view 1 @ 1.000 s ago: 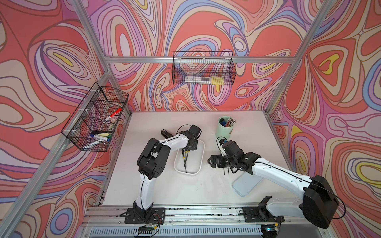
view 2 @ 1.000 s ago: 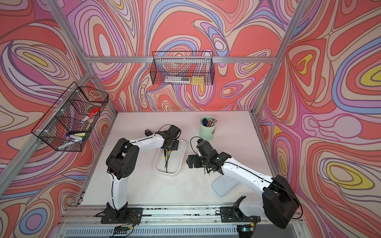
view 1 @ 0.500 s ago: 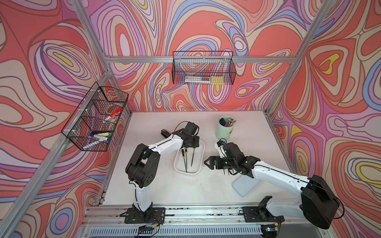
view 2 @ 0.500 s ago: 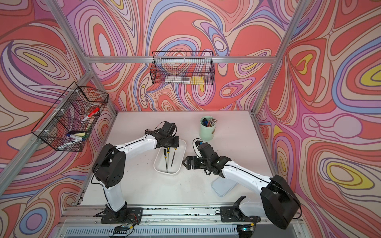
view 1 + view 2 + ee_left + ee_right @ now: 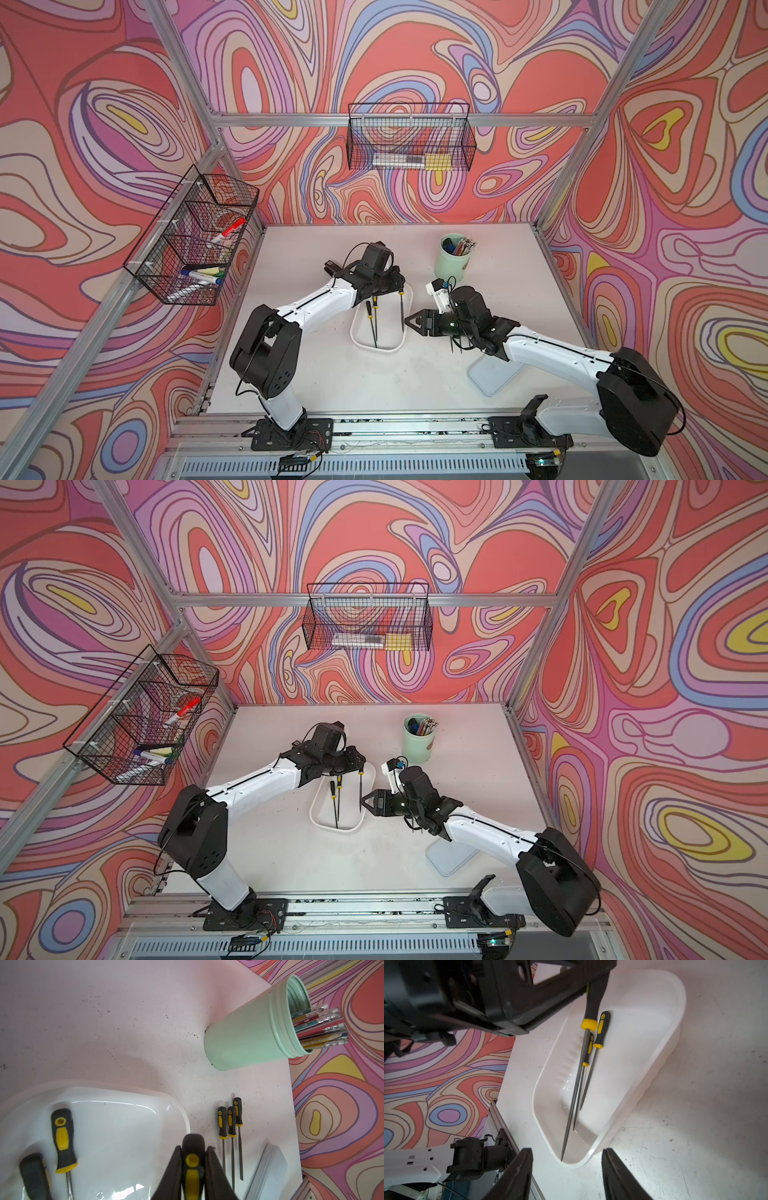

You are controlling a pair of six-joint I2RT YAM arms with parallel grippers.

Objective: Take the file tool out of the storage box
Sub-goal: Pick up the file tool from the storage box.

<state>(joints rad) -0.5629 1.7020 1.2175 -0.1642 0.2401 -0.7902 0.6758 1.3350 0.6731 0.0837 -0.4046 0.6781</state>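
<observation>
File (image 5: pixel 575 1088), judged light and stiff, is clamped at its handle by left gripper (image 5: pixel 193 1151) (right gripper (image 5: pixel 566 1151) open, empty).

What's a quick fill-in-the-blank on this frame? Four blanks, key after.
1. The jaws of the left gripper are shut on the ____ of a file.
2. ____ other files lie inside the storage box.
3. Three more files lie on the ____, outside the box.
4. The right gripper has its jaws open, holding ____.
Missing: handle; two; table; nothing.
</observation>
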